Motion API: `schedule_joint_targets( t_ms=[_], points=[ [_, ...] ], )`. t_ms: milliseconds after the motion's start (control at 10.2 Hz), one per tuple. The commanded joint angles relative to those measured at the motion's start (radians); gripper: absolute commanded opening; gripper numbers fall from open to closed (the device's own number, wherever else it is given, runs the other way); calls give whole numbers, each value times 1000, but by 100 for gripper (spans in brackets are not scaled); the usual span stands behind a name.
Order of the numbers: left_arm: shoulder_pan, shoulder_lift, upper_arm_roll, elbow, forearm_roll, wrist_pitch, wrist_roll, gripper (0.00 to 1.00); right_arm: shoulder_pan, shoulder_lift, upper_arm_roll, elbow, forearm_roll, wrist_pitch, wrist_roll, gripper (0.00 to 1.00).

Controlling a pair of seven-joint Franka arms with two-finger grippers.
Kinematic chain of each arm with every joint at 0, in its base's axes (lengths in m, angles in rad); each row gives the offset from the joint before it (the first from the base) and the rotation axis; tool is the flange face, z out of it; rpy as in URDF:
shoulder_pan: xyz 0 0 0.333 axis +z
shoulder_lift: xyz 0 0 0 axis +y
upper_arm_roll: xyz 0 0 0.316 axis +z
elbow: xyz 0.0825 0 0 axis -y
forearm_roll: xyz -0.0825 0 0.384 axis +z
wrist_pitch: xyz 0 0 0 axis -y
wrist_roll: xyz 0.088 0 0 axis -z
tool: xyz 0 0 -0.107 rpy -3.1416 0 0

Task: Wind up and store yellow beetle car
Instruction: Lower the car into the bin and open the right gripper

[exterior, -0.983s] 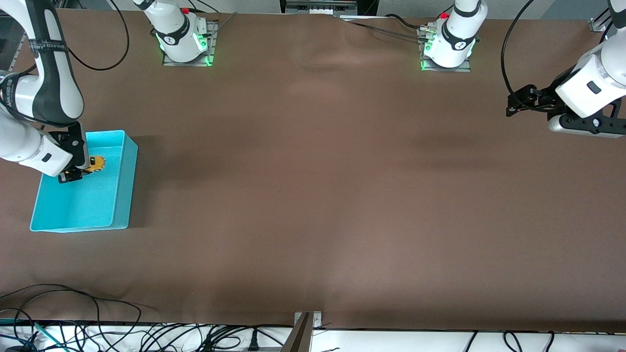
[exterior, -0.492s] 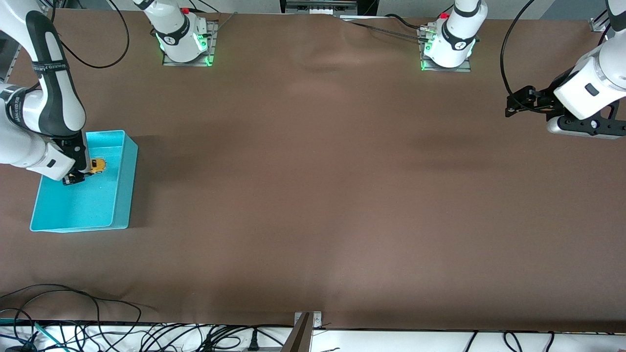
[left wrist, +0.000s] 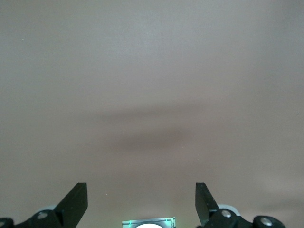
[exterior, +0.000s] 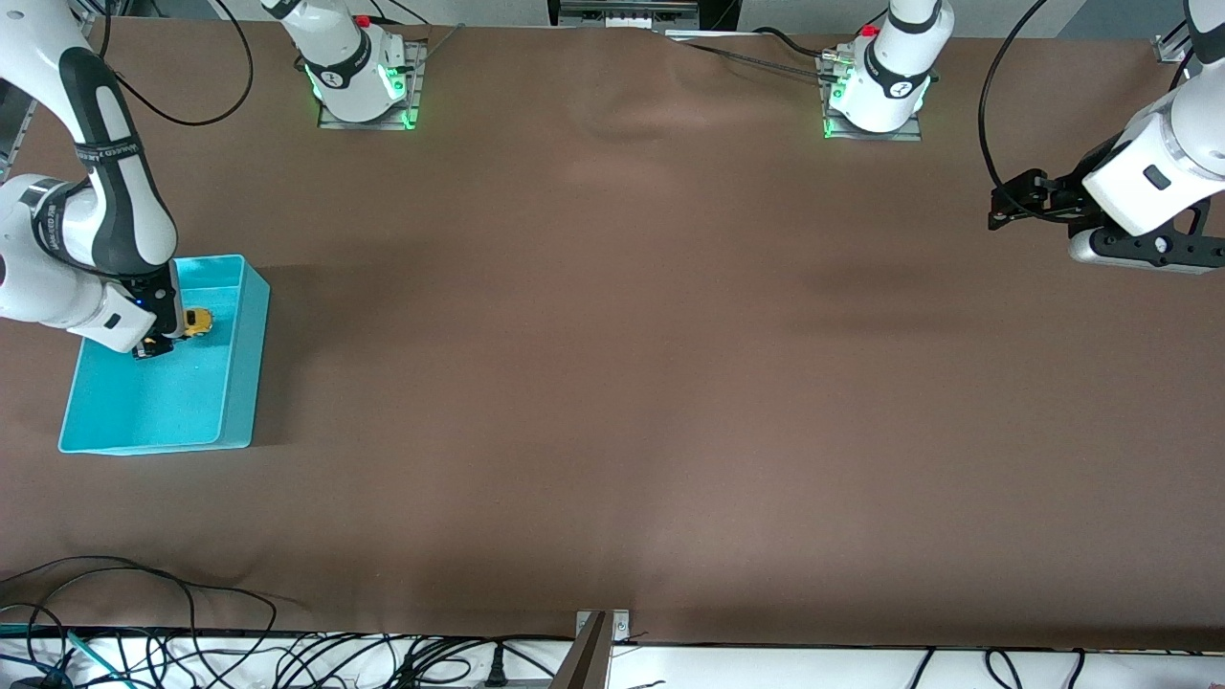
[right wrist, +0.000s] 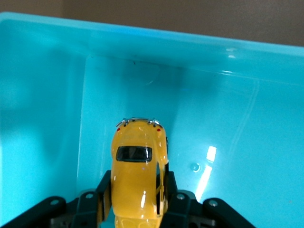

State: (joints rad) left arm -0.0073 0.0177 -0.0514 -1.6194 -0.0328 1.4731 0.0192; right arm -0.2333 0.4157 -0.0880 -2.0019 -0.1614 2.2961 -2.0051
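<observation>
The yellow beetle car (exterior: 196, 322) (right wrist: 138, 171) is a tiny rounded toy with dark windows. My right gripper (exterior: 165, 337) (right wrist: 137, 194) is shut on its sides and holds it low inside the turquoise bin (exterior: 234, 383), in the half of the bin farther from the front camera. In the right wrist view the bin's wall (right wrist: 47, 95) surrounds the car. My left gripper (exterior: 1005, 203) (left wrist: 141, 204) hangs open over bare table at the left arm's end, with nothing between its fingers.
The brown table (exterior: 612, 383) stretches between the bin and the left arm. Cables (exterior: 144, 612) lie along the edge nearest the front camera. The arms' bases (exterior: 364, 86) stand along the edge farthest from that camera.
My right gripper has shifted a little with the car inside the bin, down and to the right in the front view. The left arm has barely moved.
</observation>
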Motion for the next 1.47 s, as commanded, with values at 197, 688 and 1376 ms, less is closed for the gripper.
schedule_joint_targets(
  t_ms=[197, 688, 1376],
  points=[
    [-2, -2, -1, 3, 4, -10, -8, 100, -6, 31, -10, -5, 2, 51, -18, 35],
    [-6, -1, -1, 4, 4, -10, -8, 100, -8, 8, -12, 2, 3, 37, -21, 100],
    [-6, 1, -1, 4, 4, -8, -8, 100, -3, -194, 27, 66, 103, -183, 295, 100]
  ],
)
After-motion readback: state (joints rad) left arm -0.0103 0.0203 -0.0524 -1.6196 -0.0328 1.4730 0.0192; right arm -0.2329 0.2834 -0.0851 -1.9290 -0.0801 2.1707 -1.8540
